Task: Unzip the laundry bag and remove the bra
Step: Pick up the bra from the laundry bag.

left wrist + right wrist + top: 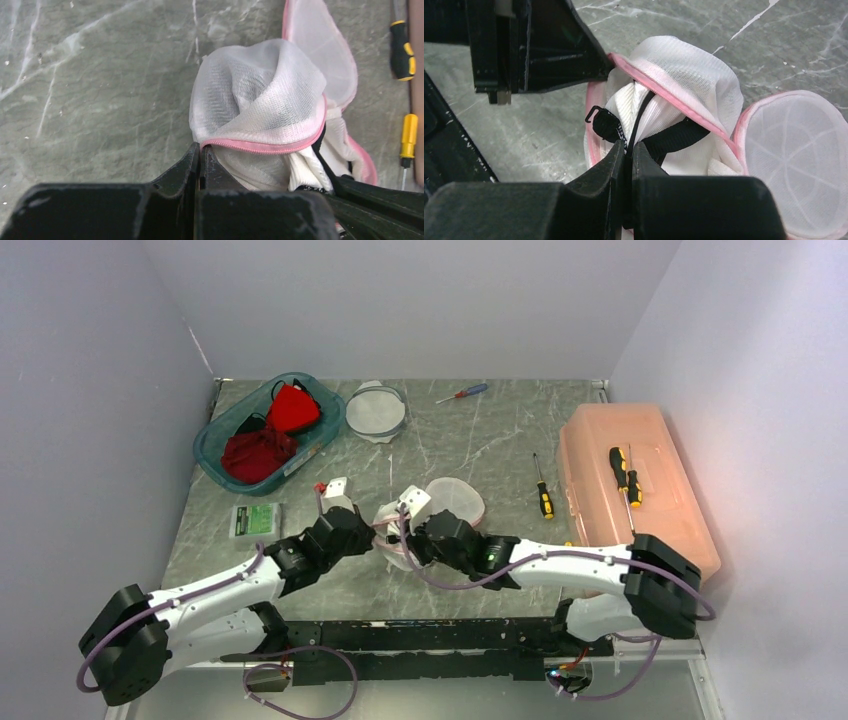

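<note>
where the bag is: laundry bag sits mid-table, right between the two grippers. Its round flap is flopped open to one side, so I'd say the zip is already undone.
where the bra is: bra is poking up out of the opening as white fabric with black straps, the rest tucked down inside the mesh.
left gripper: left gripper has its jaws pinched tight on the pink rim of the bag.
right gripper: right gripper has its jaws closed down on a thin black strap of the bra, just beside a little hook.
how it'll handle: both look super light and floppy, with nothing stiff to push against. My guess is the mesh just rides along with the bra unless that rim is held back. The strap probably stretches before anything slides, and the hook could snag the netting.
where to grab: the strap works, but a pinch of the white fabric near the opening seems surer to me.
bags: 1 in hand, plus 1 more round mesh thing at the back.
bras: 1 that I can see.
screwdrivers: 5 total. That's 1 red-handled screwdriver, 2 yellow screwdrivers on the table and 2 screwdrivers lying on the pink box.
other stuff: 1 blue bin of red clothes, 1 green packet.
</note>
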`<state>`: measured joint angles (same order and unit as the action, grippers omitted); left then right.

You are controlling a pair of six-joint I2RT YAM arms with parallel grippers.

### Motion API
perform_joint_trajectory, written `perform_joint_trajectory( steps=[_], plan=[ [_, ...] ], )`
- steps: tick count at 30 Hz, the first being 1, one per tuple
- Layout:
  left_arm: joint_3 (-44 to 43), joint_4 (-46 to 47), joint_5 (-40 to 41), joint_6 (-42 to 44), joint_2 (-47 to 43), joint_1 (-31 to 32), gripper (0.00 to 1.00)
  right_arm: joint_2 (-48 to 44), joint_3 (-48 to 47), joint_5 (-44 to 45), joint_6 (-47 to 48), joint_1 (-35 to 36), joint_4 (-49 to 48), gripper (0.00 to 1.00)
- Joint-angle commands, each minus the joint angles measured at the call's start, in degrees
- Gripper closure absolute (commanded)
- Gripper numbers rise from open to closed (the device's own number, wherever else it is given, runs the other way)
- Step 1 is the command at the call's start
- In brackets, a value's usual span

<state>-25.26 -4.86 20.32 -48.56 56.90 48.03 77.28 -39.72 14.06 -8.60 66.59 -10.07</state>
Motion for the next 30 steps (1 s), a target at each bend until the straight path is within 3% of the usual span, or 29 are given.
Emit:
perform_joint_trajectory(
  steps=[1,14,17,19,21,30],
  plan=[
    [-2.9,0.4,0.8,2.7,1.0,-1.6,0.97,-5.0,2.4,-7.7,0.7,-0.6,0.2,1.0],
    [-1.2,3.7,-2.0,1.9,6.0,-4.1,0.97,-15.5,11.6,-9.1,-5.1,-5.7,-3.4,0.99],
    [-0.6,5.2,-3.5,1.4,6.4,-4.2,0.97,-15.2,11.3,-10.9,-5.5,-6.1,-1.6,0.57],
    [-0.9,6.4,-4.5,1.6,6.7,-4.2,0.97,-15.7,11.3,-10.9,-6.1,-6.0,-1.2,0.42],
    [-1.4,6.7,-5.5,1.8,7.2,-4.2,0.97,-16.7,10.9,-10.4,-6.8,-6.1,-0.4,0.35],
    [-0.8,10.3,-8.0,1.4,9.2,-4.2,0.97,-16.6,3.2,-3.2,-5.4,-4.3,3.4,0.31]
  ],
)
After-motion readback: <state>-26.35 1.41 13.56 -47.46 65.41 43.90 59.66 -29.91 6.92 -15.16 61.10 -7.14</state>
